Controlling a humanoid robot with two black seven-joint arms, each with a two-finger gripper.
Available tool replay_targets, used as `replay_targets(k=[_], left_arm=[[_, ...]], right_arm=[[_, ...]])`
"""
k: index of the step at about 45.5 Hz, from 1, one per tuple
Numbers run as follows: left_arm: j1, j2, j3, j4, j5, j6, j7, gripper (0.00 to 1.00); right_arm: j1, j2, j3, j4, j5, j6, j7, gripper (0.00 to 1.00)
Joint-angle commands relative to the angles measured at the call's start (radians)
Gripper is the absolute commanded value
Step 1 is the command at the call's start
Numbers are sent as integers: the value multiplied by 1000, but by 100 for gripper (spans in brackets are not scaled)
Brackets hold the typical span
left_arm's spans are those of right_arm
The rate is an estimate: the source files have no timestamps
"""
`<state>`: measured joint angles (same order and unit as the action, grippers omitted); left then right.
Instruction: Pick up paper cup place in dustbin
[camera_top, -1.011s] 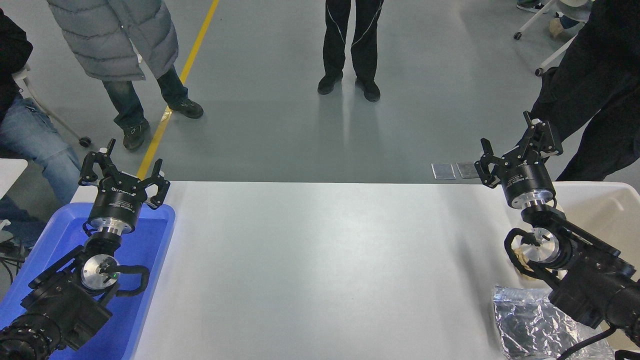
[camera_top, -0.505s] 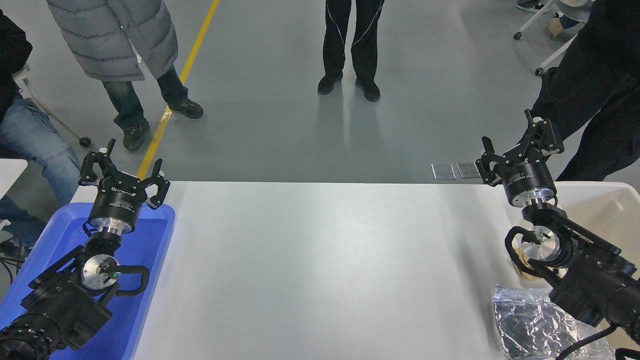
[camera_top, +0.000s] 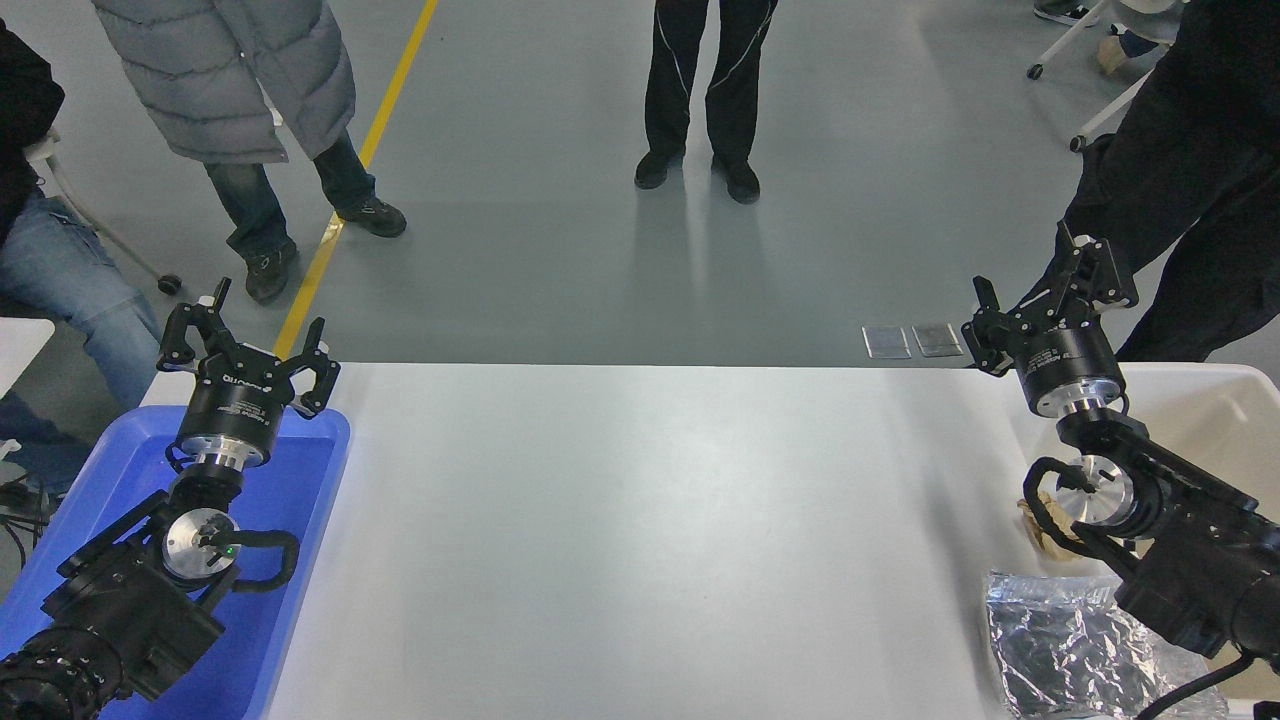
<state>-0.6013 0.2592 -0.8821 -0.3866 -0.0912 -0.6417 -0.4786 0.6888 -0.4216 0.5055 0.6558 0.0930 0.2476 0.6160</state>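
My right gripper (camera_top: 1046, 296) hangs at three o'clock above the dustbin (camera_top: 1215, 400), fingers spread wide, holding nothing. I cannot see the paper cup. My left gripper (camera_top: 242, 340), also spread, sits parked over the blue tray (camera_top: 300, 480) at nine o'clock.

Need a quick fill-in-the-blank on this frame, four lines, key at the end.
1. The left gripper hovers over the ___ tray.
2. Both grippers hold ___.
3. The right gripper is up by the table's ___ edge.
4. The crinkled ___ tray lies beside the right arm.

Missing words: blue; nothing; far; foil
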Motion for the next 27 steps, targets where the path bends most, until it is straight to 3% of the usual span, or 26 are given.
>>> replay_targets(k=[1,14,21,27], left_arm=[[0,0,-1,-1,-1,-1,0,98],[0,0,-1,-1,-1,-1,0,98],[0,0,0,-1,1,-1,0,98],[0,0,0,-1,1,-1,0,98]], right_arm=[[144,-161,-420,57,1,16,2,100],[691,-261,-1343,307,-1,35,1,100],[966,-215,-1691,427,-12,87,2,100],[1113,-148,-1892,479,-105,197,1,100]])
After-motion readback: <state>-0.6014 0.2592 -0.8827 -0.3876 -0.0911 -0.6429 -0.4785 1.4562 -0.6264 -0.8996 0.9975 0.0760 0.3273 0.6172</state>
